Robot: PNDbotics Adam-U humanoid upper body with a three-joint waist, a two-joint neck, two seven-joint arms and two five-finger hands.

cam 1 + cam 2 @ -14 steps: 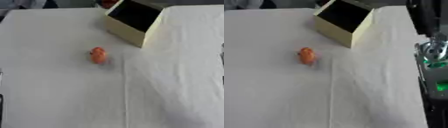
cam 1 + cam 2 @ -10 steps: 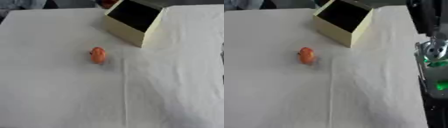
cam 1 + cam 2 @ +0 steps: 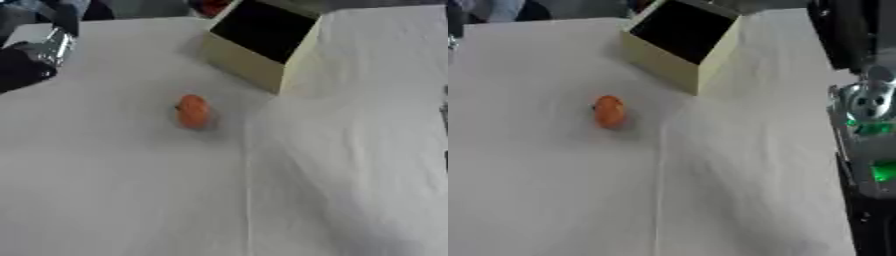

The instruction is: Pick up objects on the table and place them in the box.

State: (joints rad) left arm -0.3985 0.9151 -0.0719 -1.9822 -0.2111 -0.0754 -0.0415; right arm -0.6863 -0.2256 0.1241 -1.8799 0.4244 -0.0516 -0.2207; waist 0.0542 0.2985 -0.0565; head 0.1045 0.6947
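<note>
One small orange object (image 3: 193, 111) lies on your table (image 3: 114, 190), out in the open on the white cloth, a rounded oval shape standing on its own. Your box (image 3: 259, 44) sits up and to the right of it, near but not touching; it is cream-coloured, upright so that its dark opening faces up, and it rests at the far side of the table. Something red (image 3: 210, 6) shows just behind the box at the far edge, too blurred to make out.

Your left arm (image 3: 31, 57) comes in at the upper left corner of the left eye view, black with a silver section, well apart from the orange object. You cannot tell from this whether the fingers of that hand are spread or curled, since only a dark blurred mass shows there.

Your right arm (image 3: 866, 107) runs down the right edge of the right eye view, silver joint and green lights visible, off the side of the table. No fingers of your right hand appear in either view.

A crease (image 3: 248, 190) runs down the cloth below the box.
</note>
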